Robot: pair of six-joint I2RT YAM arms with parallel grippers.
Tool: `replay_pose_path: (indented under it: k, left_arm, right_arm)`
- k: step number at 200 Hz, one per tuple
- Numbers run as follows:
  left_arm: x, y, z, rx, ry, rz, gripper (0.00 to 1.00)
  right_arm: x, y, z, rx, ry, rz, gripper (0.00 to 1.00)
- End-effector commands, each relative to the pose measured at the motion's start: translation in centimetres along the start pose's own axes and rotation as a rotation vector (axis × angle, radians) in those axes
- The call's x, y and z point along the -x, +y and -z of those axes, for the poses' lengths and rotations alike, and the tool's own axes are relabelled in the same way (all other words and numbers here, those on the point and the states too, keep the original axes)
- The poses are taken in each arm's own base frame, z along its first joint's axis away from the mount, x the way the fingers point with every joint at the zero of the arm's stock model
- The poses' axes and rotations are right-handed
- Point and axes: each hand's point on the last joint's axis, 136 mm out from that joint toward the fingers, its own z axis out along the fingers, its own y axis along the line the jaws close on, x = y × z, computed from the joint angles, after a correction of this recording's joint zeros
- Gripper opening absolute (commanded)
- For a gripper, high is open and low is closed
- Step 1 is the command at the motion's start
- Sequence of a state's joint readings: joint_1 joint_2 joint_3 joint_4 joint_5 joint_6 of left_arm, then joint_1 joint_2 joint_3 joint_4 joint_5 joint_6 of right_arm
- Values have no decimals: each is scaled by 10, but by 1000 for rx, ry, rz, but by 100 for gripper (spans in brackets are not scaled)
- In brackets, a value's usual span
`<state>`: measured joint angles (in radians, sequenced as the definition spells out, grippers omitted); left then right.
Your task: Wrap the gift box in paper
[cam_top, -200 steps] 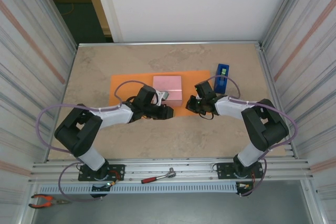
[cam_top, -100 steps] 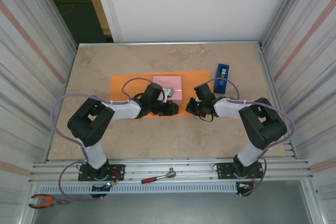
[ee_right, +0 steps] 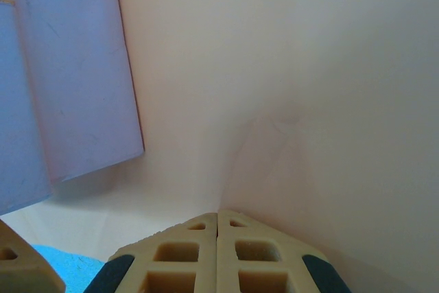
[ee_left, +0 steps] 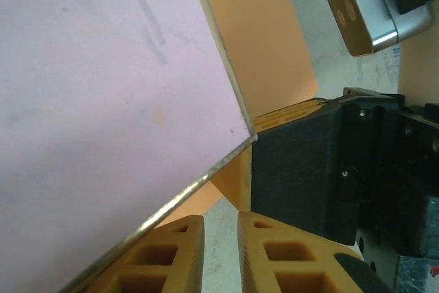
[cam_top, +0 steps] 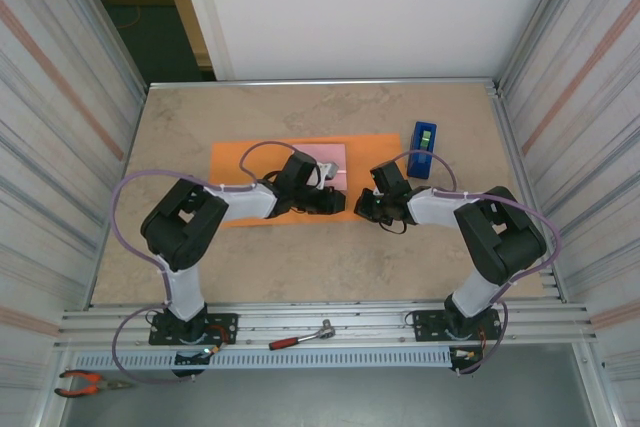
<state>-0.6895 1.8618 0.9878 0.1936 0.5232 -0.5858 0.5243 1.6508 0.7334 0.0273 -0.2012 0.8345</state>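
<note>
Seemingly, left pincer (cam_top: 337,202) at gift box (cam_top: 330,158) edge, atop paper (cam_top: 238,161)

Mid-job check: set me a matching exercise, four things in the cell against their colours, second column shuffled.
Things:
1 gift box
2 paper
3 tape dispenser
4 ratchet

Colours:
A blue
B red handle, silver head
C orange
D pale pink

Pairs: 1-D, 2-C, 3-A, 4-B
</note>
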Motion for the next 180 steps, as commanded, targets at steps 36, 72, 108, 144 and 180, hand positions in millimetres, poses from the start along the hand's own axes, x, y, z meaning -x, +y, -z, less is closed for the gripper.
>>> replay_pose_path:
  k: [36, 72, 108, 144, 180]
  left_arm:
    - [10, 4, -1, 24, -6, -33, 21]
    - [10, 2, 0, 18, -3, -40, 21]
    - [6, -15, 17, -31, -2, -67, 23]
    - [-3, -40, 53, -86, -33, -93, 27]
    - [-3, -43, 90, -88, -106, -82, 29]
  right_arm:
    - [-10, -12, -4, -40, 12, -19, 0]
    - [-13, -13, -6, -40, 17, -20, 0]
    - [-16, -13, -3, -38, 17, -18, 0]
    - [-28, -14, -1, -45, 23, -15, 0]
    - [-49, -16, 4, -50, 34, -12, 0]
